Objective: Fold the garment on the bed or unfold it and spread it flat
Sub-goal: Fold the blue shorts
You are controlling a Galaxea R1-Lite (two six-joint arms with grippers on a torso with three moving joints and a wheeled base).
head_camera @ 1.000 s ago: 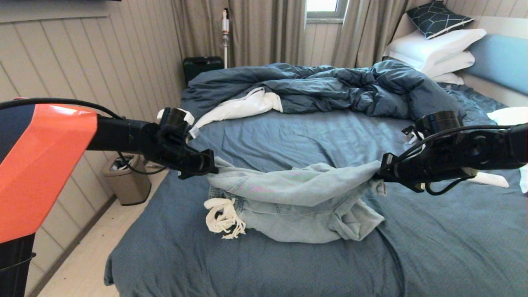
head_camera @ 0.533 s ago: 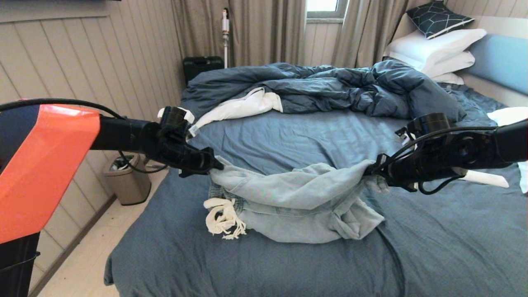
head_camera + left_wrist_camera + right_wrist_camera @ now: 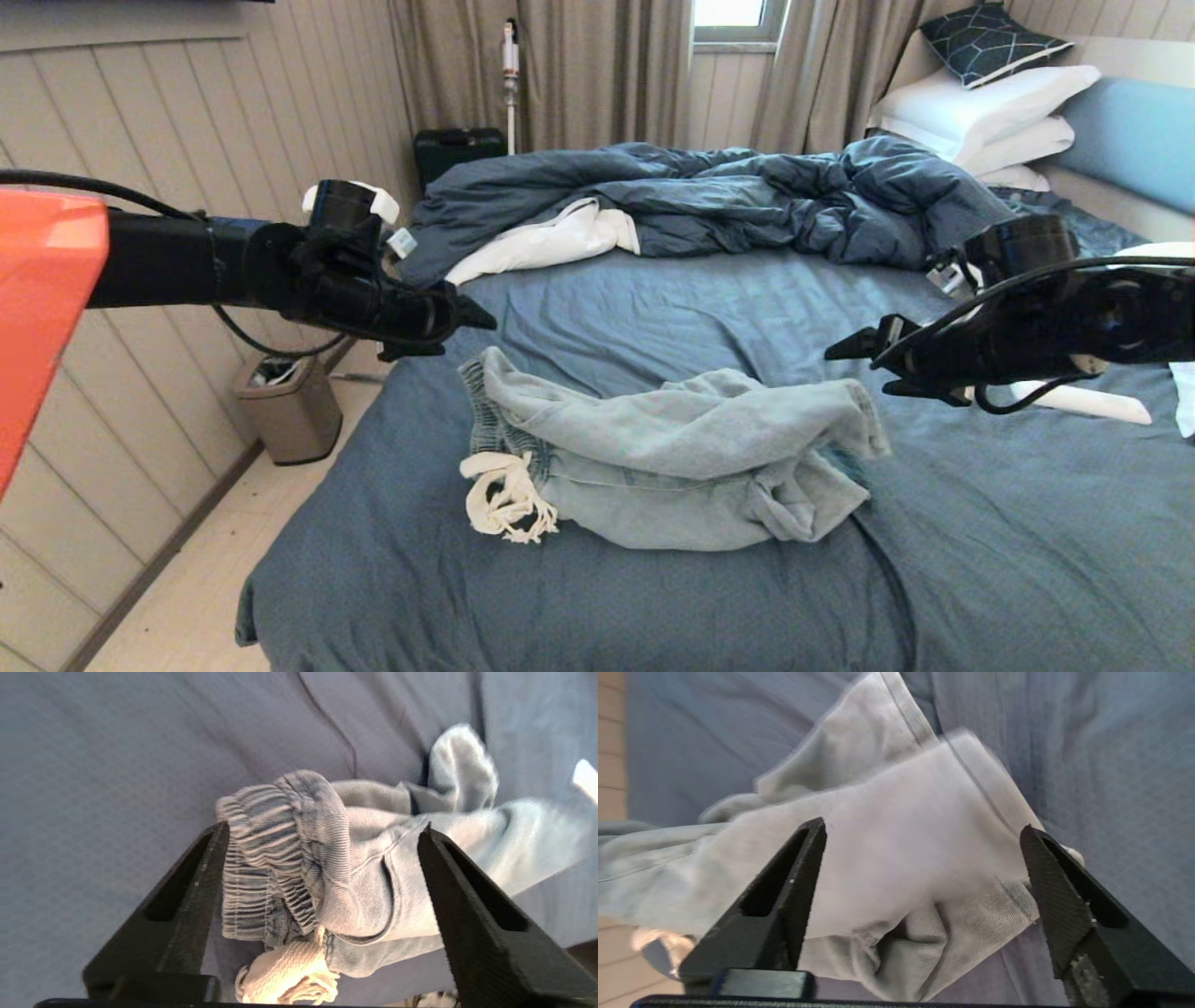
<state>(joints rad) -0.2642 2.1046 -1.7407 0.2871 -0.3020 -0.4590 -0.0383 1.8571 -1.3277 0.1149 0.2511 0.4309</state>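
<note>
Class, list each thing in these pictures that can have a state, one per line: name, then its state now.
shorts: bunched, lying loose on the bed
drawstring: heaped at the waistband
left gripper: open, empty, above the shorts
right gripper: open, empty, above the shorts
duvet: rumpled
bed: unmade

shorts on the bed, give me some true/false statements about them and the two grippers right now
1. The shorts lie bunched on the bed, held by neither gripper. True.
2. The left gripper is shut on the waistband. False: its fingers are spread open, off the cloth.
3. The right gripper is open, above the bed to the shorts' right. True.
4. The white drawstring lies at the shorts' right end. False: it is at the left end, by the gathered waistband.
5. The shorts are spread flat. False: they are doubled over, with rumpled folds.
</note>
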